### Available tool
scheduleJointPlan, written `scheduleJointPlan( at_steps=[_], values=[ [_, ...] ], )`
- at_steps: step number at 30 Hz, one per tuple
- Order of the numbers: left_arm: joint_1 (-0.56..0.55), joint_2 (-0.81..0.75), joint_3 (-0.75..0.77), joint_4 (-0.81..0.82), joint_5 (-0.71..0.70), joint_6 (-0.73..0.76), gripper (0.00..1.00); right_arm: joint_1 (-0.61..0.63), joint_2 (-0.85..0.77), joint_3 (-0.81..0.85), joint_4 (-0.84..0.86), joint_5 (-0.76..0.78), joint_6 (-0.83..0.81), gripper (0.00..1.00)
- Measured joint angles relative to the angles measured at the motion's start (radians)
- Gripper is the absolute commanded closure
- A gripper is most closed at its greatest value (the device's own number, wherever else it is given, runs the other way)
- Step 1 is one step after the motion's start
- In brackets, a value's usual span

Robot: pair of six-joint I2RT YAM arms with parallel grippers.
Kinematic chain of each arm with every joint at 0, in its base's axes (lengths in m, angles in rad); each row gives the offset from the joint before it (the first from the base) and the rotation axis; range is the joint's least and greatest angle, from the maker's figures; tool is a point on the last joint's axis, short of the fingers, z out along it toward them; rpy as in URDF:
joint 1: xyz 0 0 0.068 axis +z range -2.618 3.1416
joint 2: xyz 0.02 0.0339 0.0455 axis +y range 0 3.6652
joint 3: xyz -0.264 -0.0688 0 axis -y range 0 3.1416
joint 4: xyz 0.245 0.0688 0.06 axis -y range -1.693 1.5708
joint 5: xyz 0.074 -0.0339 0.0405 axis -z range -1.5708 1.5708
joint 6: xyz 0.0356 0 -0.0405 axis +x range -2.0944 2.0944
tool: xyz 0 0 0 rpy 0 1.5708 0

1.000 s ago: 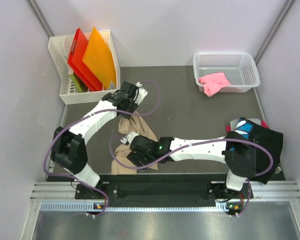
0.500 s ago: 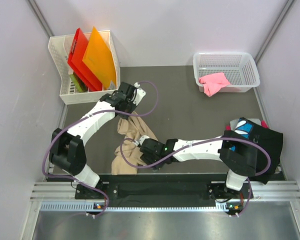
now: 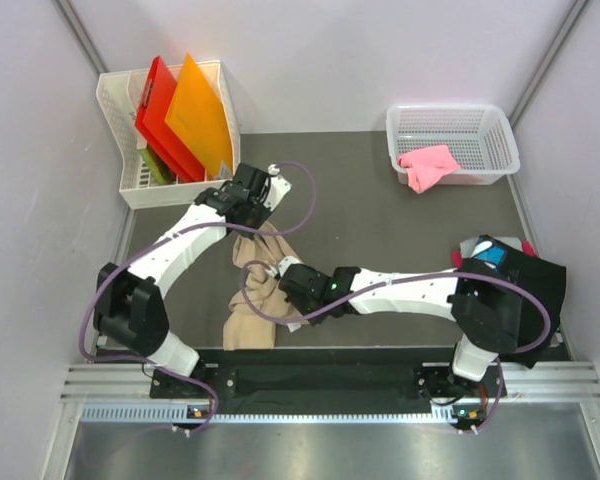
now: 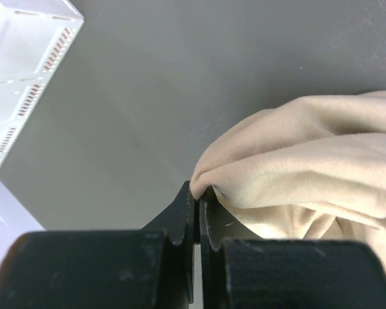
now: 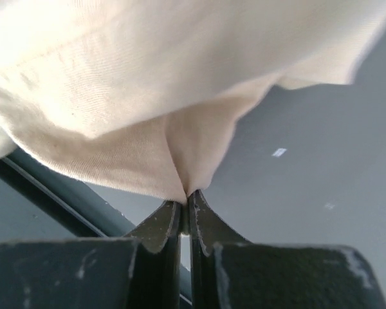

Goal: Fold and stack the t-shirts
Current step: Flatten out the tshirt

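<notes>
The tan t-shirt [image 3: 255, 290] hangs bunched between the two arms over the left-centre of the dark table. My left gripper [image 3: 248, 215] is shut on its upper edge; the left wrist view shows the tan cloth [image 4: 296, 161] pinched at my left gripper's tips [image 4: 197, 193]. My right gripper [image 3: 292, 278] is shut on a lower fold, with the tan cloth [image 5: 128, 96] caught at my right gripper's tips [image 5: 185, 198]. A black t-shirt with blue-and-white print [image 3: 510, 268] lies at the right edge. A pink t-shirt [image 3: 427, 165] hangs over the rim of the white basket [image 3: 450, 120].
A white bin [image 3: 130, 120] at the back left holds stiff red and orange sheets [image 3: 185, 115]. Its corner shows in the left wrist view [image 4: 26, 58]. Purple cables loop from both arms over the shirt. The table's black front rail [image 3: 320, 375] runs below.
My right gripper moved right and back along the tan t-shirt and closed on a fold of it. The left gripper kept its hold and shifted slightly back.
</notes>
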Motion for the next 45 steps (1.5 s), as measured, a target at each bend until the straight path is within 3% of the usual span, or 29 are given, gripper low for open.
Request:
scheduleJointPlan(
  at_steps=[6, 12, 20, 28, 31, 33, 38, 42, 45],
  values=[
    [0.009, -0.093, 0.034, -0.040, -0.043, 0.121, 1.00, -0.056, -0.152, 0.126, -0.124, 0.079, -0.016, 1.00],
    [0.016, -0.327, 0.158, -0.066, -0.072, 0.276, 1.00, -0.083, -0.395, 0.278, -0.266, 0.192, -0.010, 1.00],
    [0.016, -0.621, 0.314, -0.278, -0.034, 0.404, 1.00, -0.078, -0.628, 0.375, -0.453, 0.265, 0.086, 1.00],
    [0.014, -0.612, 0.616, -0.597, 0.116, 0.455, 1.00, -0.047, -0.666, 0.511, -0.604, 0.259, 0.188, 1.00],
    [0.014, -0.602, 0.688, -0.605, 0.157, 0.462, 1.00, -0.040, -0.677, 0.559, -0.637, 0.238, 0.229, 1.00],
    [0.014, -0.634, 0.635, -0.595, 0.185, 0.476, 1.00, -0.040, -0.690, 0.571, -0.645, 0.233, 0.249, 1.00],
    [0.014, -0.725, 0.288, -0.596, 0.252, 0.484, 1.00, -0.061, -0.679, 0.570, -0.660, 0.258, 0.256, 1.00],
    [0.016, -0.666, -0.010, -0.539, 0.331, 0.472, 1.00, -0.250, -0.597, 0.546, -0.631, 0.202, 0.230, 1.00],
    [0.016, -0.579, -0.131, -0.434, 0.354, 0.467, 1.00, -0.415, -0.525, 0.443, -0.560, 0.121, 0.198, 1.00]
  ],
)
